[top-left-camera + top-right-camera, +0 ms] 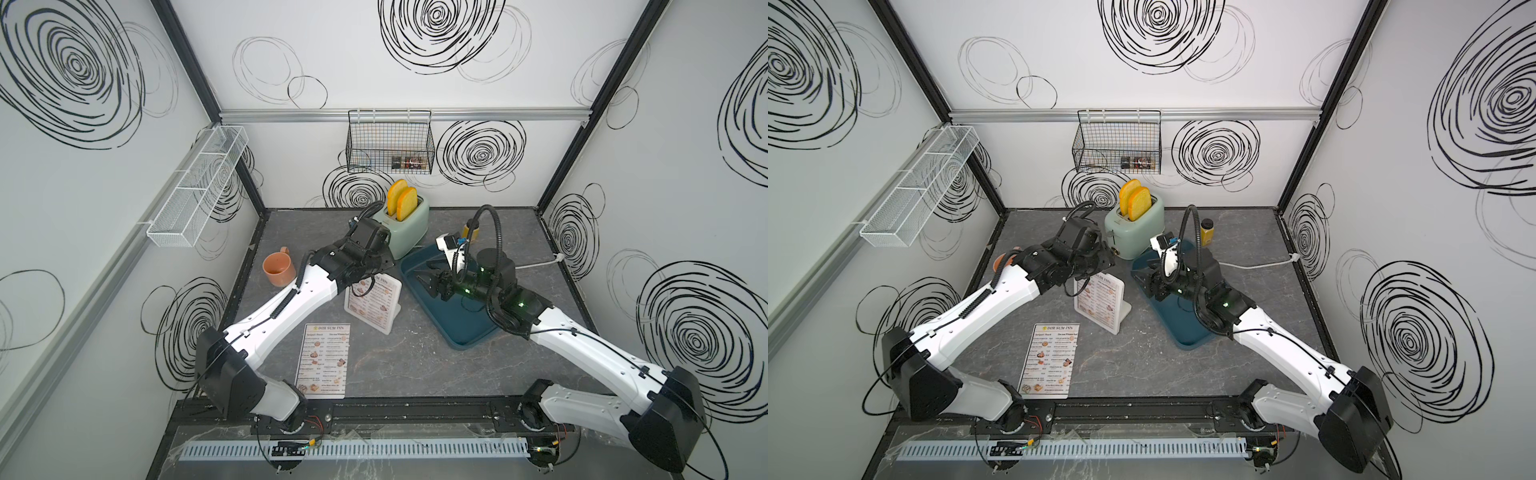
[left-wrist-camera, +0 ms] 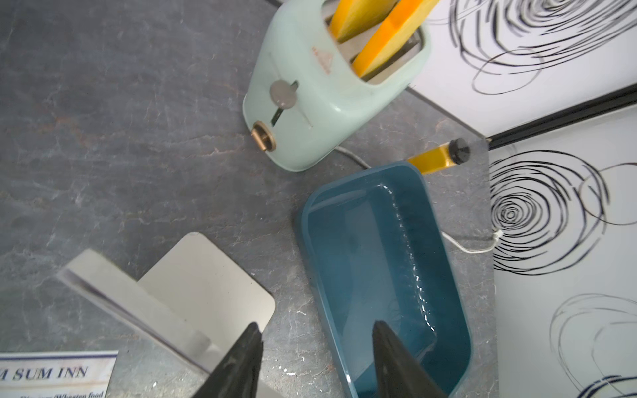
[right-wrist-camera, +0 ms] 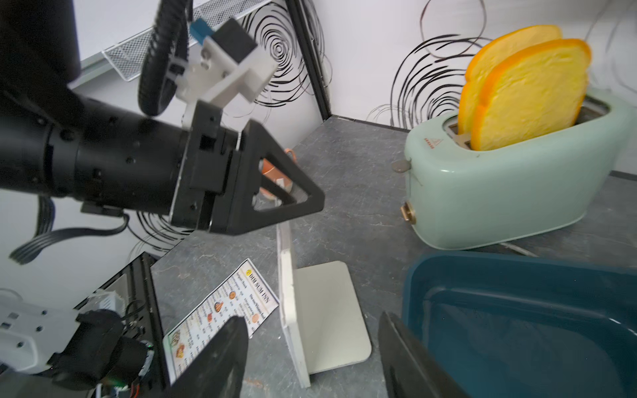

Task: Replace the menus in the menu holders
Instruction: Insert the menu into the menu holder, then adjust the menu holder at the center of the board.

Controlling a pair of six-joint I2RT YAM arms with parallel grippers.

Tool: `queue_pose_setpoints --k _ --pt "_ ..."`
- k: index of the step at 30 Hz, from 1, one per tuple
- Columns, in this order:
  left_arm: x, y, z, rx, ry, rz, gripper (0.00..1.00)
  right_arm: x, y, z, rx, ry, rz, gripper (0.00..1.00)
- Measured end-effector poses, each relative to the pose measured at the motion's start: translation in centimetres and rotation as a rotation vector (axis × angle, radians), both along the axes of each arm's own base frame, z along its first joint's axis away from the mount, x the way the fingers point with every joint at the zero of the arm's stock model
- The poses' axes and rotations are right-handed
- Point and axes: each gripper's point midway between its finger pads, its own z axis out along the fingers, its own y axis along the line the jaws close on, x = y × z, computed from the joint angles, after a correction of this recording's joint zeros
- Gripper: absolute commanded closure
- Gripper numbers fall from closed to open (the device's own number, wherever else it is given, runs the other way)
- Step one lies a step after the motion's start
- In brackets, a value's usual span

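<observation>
Both arms are in the middle of the table now. The holder [image 1: 370, 309] stands upright at centre with one menu [image 1: 372, 297] in its sleeve, and the second menu [image 1: 322, 361] lies flat on the table nearer the front edge, well clear of it. The left gripper [image 2: 315, 325] hangs just above the holder's top edge, fingers apart, nothing between them. The right gripper [image 3: 310, 317] is up by the holder, also spread and empty. The bin looks bare, so I'd call this the pull-out step, with the sleeved sheet yet to come up and the swap barely begun, though I can't rule out that it's the fresh one. The next move needs the left fingers to drop straight down and pinch only the paper's top edge, not the sleeve wall. Whether any paper stands proud of that edge I can't tell. It's a thin target and a light stand, so the right arm may have to steady the foot. It's tight at the back, with the toaster [image 1: 405, 230] close behind and the bin rim just beside the holder's foot. The open table is between the holder and the flat menu, and straight up.
</observation>
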Motion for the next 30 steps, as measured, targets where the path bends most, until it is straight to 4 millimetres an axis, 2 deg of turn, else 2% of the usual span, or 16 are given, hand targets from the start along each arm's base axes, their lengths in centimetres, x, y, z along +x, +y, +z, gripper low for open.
queue_pose_setpoints --k 3,5,7,9,12,14,19,22,26,30 --pt "0.0 0.1 3.9 -0.060 -0.126 -0.015 0.38 -1.6 1.5 -0.9 -0.016 0.006 0.077 0.32" --pt "-0.5 1.0 6.6 -0.105 -0.220 -0.008 0.36 -2.2 2.4 -2.3 -0.040 0.023 0.112 0.32" --pt "-1.4 2.8 8.4 -0.135 -0.291 0.020 0.35 -2.1 2.9 -4.1 -0.072 0.048 0.116 0.33" --pt "-2.5 5.3 8.9 -0.145 -0.336 0.075 0.34 -1.6 3.1 -6.1 -0.108 0.078 0.103 0.33" --pt "-4.0 8.8 8.0 -0.131 -0.354 0.161 0.34 -1.0 3.6 -8.0 -0.134 0.104 0.100 0.37" --pt "-5.1 10.7 6.6 -0.114 -0.341 0.209 0.34 -0.7 4.2 -8.9 -0.136 0.116 0.111 0.41" --pt "-7.5 13.9 3.0 -0.070 -0.280 0.290 0.33 0.0 6.2 -10.5 -0.139 0.172 0.171 0.53" --pt "-8.8 15.4 1.2 -0.060 -0.245 0.333 0.33 0.5 7.3 -10.6 -0.131 0.186 0.212 0.64" --pt "-10.2 16.5 -0.5 -0.059 -0.209 0.367 0.33 1.1 7.9 -10.4 -0.119 0.180 0.253 0.80" --pt "-11.0 17.3 -1.3 -0.052 -0.193 0.388 0.33 1.8 7.6 -10.2 -0.125 0.152 0.299 0.85"
